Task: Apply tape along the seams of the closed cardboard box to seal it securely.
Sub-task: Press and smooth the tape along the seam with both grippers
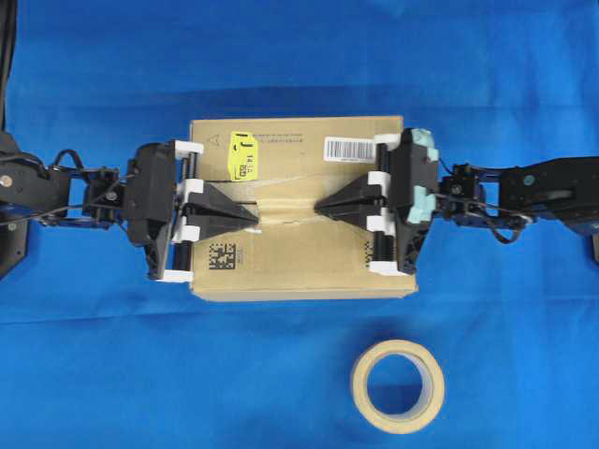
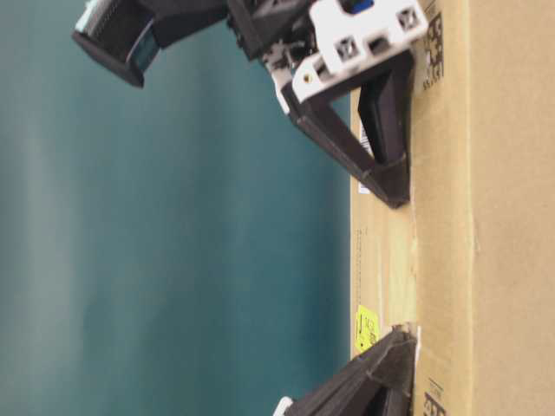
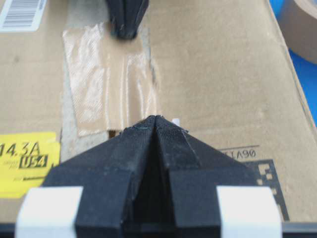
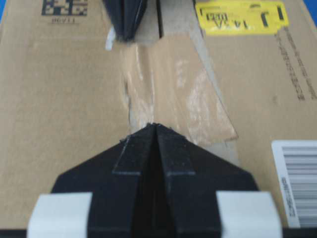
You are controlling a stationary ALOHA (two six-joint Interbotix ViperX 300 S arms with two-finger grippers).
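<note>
Your left gripper [image 1: 251, 214] and right gripper [image 1: 321, 207]: fingers pressed together, tips resting at opposite ends of tape [image 1: 285, 210]. Tape lies flat over seams [image 4: 159, 22], mid-top of cardboard box [image 1: 299, 257] on blue worktop [image 1: 94, 355]. Tape roll [image 1: 398, 385] sits near box.

A robotics lab bench — blue cloth [image 1: 94, 374], 2 arms.

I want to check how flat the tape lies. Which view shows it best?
The left wrist view: the tape shows up close, with wrinkles visible. The right wrist view shows it nearly as well, the overhead view only small, between the shut left gripper and right gripper; table-level shows it edge-on.
</note>
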